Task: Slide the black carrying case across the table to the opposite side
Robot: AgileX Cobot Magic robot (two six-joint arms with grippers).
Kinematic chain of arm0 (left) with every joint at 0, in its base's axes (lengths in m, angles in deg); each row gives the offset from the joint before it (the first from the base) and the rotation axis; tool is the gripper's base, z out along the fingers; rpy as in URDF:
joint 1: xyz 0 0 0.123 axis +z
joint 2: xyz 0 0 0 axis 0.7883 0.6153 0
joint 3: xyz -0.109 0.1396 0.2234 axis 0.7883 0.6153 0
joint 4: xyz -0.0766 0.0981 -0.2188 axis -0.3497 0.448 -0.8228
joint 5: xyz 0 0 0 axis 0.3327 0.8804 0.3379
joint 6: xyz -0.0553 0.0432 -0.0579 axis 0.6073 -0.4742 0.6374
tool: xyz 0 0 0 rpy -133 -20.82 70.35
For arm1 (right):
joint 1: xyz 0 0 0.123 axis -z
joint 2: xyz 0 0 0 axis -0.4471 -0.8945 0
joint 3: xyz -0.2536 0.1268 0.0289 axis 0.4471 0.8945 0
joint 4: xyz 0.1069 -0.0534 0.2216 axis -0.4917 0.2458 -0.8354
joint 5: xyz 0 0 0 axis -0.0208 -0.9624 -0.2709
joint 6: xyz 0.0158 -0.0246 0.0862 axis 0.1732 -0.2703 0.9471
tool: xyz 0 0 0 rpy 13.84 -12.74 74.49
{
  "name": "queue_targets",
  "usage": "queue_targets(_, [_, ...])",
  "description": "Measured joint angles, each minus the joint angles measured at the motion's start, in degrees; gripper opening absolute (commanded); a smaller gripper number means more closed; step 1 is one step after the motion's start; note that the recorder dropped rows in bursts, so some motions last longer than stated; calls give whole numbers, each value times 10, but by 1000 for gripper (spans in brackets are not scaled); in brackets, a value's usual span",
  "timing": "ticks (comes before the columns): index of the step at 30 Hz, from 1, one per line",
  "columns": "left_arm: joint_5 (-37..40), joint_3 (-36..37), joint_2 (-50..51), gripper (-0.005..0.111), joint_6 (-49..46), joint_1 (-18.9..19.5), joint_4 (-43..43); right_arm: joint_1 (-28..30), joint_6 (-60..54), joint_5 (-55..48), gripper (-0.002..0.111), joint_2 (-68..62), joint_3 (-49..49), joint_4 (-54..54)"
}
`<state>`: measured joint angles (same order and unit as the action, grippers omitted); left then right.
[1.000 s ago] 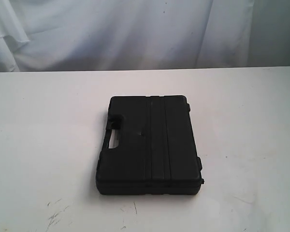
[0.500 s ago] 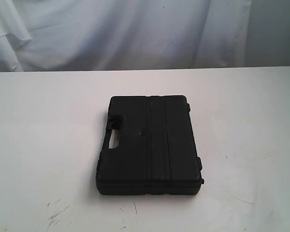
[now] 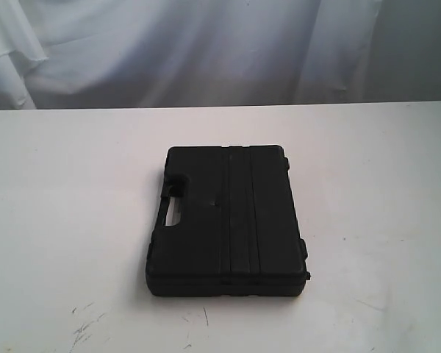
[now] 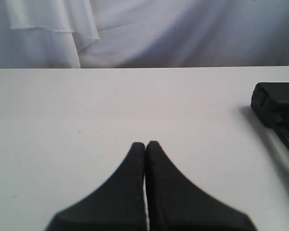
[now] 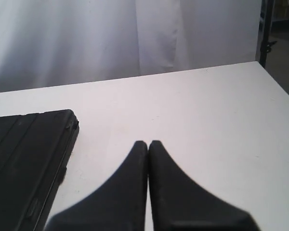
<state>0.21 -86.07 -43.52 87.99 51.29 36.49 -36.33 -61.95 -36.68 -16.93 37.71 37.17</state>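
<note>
On the wide white scuffed bench (image 3: 66, 191) the black rigid plastic carrying case (image 3: 228, 224) lies flat near the middle, probably stiff, fairly light and easy to slide if pushed on a broad side edge, while the left hand (image 4: 145, 144) and the right hand (image 5: 148, 143), one on either side and clear of it, have their fingers pressed together on nothing.

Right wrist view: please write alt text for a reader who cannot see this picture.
The right gripper, shut and holding nothing, hangs over a white table. Part of the black carrying case lies flat on the table to one side, apart from the gripper. A white curtain hangs behind the table.
</note>
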Motion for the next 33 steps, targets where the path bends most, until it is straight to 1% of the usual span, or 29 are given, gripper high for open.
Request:
queue_targets(5, [0, 0, 0, 0, 0, 0, 0, 4, -33, 26, 0, 0, 27, -21])
queue_targets(12, [0, 0, 0, 0, 0, 0, 0, 59, -66, 49, 0, 40, 76, -63])
queue_targets(18, [0, 0, 0, 0, 0, 0, 0, 64, -103, 48, 0, 91, 90, -95])
queue_targets(26, [0, 0, 0, 0, 0, 0, 0, 64, -116, 3, 0, 106, 95, -95])
queue_targets(33, [0, 0, 0, 0, 0, 0, 0, 64, -122, -5, 0, 126, 118, -85])
